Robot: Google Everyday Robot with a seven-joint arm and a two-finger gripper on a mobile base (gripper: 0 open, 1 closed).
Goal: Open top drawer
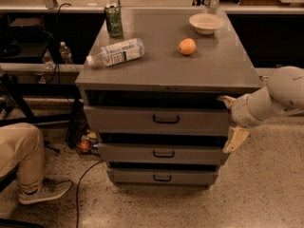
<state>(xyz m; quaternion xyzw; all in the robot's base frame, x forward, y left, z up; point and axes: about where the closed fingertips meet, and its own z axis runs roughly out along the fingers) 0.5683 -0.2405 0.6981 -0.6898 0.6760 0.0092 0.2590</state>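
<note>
The top drawer [128,119] is the widest grey front of the cabinet, just under the cabinet top, with a black pull handle [166,119] at its centre. A dark gap shows above the front. My gripper [231,119] is at the right end of this drawer front, well to the right of the handle. It is open and holds nothing. One pale fingertip [225,99] is by the drawer's upper right corner and the other [235,139] hangs by its lower right corner.
Two shorter drawers [164,154] [162,177] sit below. On the cabinet top [209,65] lie a plastic bottle [116,52], a green can [113,20], an orange [187,46] and a white bowl [206,23]. A person's leg and shoe [33,175] are at the lower left, with cables on the floor.
</note>
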